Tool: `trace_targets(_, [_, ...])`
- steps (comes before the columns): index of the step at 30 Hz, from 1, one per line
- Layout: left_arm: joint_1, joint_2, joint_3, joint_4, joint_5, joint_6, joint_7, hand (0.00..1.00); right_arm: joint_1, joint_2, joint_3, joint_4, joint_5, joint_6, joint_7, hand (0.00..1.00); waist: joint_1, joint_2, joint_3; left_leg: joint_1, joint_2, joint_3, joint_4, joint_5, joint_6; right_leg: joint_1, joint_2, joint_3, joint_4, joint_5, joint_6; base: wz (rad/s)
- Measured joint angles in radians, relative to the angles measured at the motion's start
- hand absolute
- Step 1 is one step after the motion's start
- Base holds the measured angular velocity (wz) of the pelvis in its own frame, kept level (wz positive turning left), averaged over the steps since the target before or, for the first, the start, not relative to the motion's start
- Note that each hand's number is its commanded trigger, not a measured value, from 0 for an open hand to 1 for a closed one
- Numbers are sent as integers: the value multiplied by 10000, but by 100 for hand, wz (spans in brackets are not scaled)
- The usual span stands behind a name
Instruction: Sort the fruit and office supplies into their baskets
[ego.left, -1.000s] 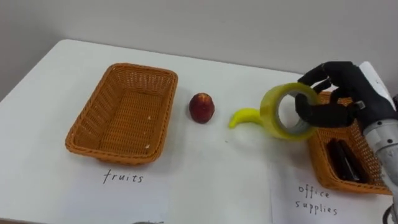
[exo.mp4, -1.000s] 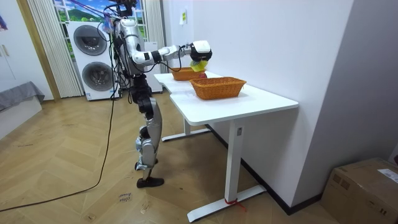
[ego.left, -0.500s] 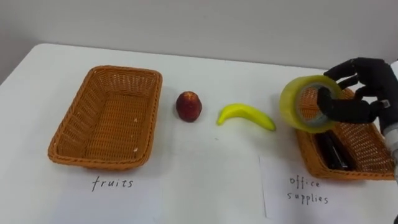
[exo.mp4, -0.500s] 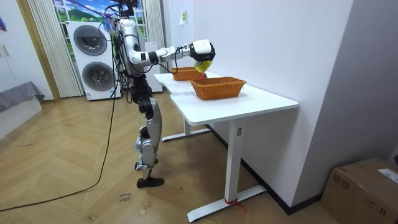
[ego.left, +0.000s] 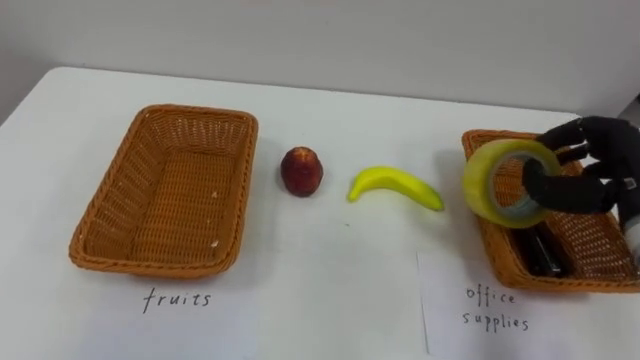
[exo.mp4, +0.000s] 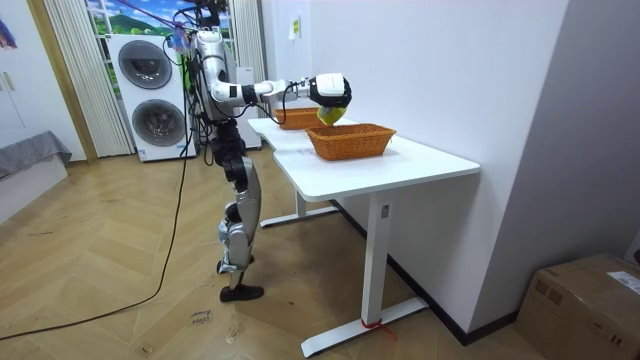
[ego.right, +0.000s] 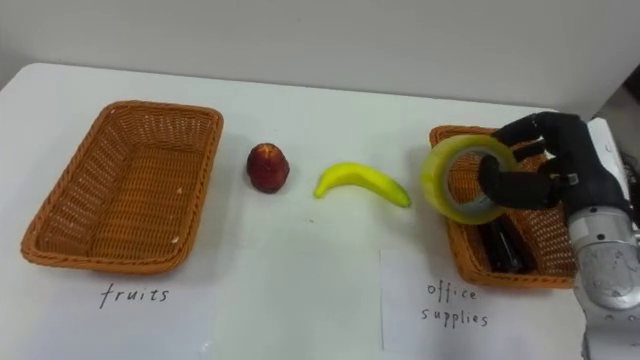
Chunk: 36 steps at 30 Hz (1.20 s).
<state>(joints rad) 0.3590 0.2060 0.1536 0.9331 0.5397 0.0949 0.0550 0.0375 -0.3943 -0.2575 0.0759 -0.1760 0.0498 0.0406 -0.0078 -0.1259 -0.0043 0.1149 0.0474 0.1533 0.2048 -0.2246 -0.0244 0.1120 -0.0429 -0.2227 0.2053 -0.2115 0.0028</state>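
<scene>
The right hand (ego.right: 545, 165) grips the yellow tape roll (ego.right: 462, 180), fingers curled through its hole, above the left edge of the office supplies basket (ego.right: 470, 258) on the bench's (ego.right: 320, 290) right.

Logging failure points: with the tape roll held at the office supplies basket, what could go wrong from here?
1. The tape roll hangs over the left rim of the office supplies basket, not its middle; released here it may hit the rim and roll toward the banana.
2. The thumb of the right hand seems to pass through the roll's hole, so it might snag on release.
</scene>
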Motion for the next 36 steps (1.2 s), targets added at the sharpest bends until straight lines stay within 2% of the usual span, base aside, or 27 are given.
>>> trace_targets(7, [-20, 65, -5, 1, -397, 71, -89, 0, -338, -355, -6, 1241, 526, -55, -146, 100, -10, -142, 31, -8, -1, -4, 9, -1, 1, 10, -3, 21, -21, 0, 1, 0])
trace_targets(14, [-149, 93, -8, 1, -593, 71, -87, 0, -355, -561, -6, 1647, 509, -51, -285, 100, -92, -61, 32, -2, 8, 1, -22, -1, 0, -10, 22, 30, -3, 1, -1, 0])
trace_targets(16, [-143, 96, -7, 2, -593, 71, -87, 0, -355, -569, -6, 1733, 511, -51, -285, 97, -118, -50, 26, 2, 8, 1, -22, 0, 0, -9, 23, 35, -5, 1, -1, 0])
trace_targets(17, [-169, 102, -6, 2, -593, 69, -87, 0, -355, -578, -7, 1762, 511, -51, -285, 85, -132, -47, 25, 4, 8, 2, -21, 0, 0, -11, 22, 41, -6, 1, -1, 0])
trace_targets(18, [-190, 115, -6, 0, -593, 63, -87, 0, -355, -601, -6, 1795, 510, -51, -277, 81, -133, -47, 23, 5, 8, 5, -21, 0, 0, -14, 23, 50, -7, 1, -1, 0])
trace_targets(21, [-194, 140, -5, 1, -593, 64, -88, 0, -355, -637, -6, 1858, 507, -51, -242, 11, -142, -43, 25, 4, 9, 37, -23, -1, 0, -34, 23, 80, -10, 1, -1, -4])
trace_targets(22, [-196, 144, -5, 1, -592, 64, -88, 0, -355, -637, -7, 1858, 507, -51, -241, 0, -142, -40, 24, 4, 10, 46, -25, -1, 0, -40, 23, 88, -8, 1, -1, -4])
trace_targets(36, [-351, 161, -134, -24, -592, 86, -257, 0, -340, -646, 30, 1958, 292, -8, 104, 0, -143, 85, 29, 4, 14, 96, -56, -2, -1, -74, 37, 142, -1, 2, 0, 0])
